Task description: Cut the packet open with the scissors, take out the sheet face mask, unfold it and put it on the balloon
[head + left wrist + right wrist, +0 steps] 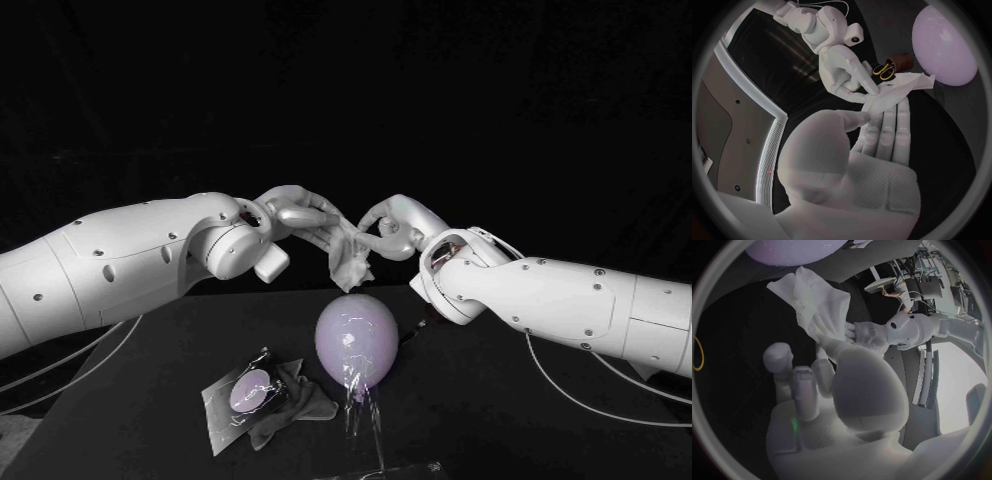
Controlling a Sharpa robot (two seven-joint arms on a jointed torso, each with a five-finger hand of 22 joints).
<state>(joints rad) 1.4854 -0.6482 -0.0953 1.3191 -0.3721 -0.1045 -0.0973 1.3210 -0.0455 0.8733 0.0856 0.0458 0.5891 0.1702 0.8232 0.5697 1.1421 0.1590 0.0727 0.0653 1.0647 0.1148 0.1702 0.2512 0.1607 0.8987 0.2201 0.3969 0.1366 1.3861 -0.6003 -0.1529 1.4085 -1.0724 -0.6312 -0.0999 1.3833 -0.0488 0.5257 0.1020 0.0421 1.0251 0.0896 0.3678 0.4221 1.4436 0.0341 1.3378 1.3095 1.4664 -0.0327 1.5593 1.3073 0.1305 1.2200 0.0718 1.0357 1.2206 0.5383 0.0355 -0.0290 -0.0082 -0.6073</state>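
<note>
**Sheet mask held by both hands above the balloon**

Item count: one sheet mask [348, 262], one balloon [356, 341], one packet [254, 394], one pair of scissors [884, 71], two hands.

The sheet mask hangs in the air between the two hands, partly crumpled. Its lower end is just above the top of the balloon, and the two do not touch. The balloon stands on the black table [505, 420] directly below the hands, its narrow end toward the robot. The packet lies flat on the table, near the balloon on the robot's left. The yellow-handled scissors stand in a brown holder [903, 61] near the balloon.

Clearance: the packet lies well clear of the table's left edge, which runs diagonally in the head view. Bare table surface extends on the balloon's right.

Hand pose: the left hand [297, 216] reaches in from the left, its fingers [887, 132] stretched out together under one edge of the mask with the thumb closed toward them. It holds the mask. The right hand [389, 226] reaches in from the right, its fingers curled onto the opposite part of the mask, gripping it. The fingertips of the two hands nearly meet at the mask.
</note>
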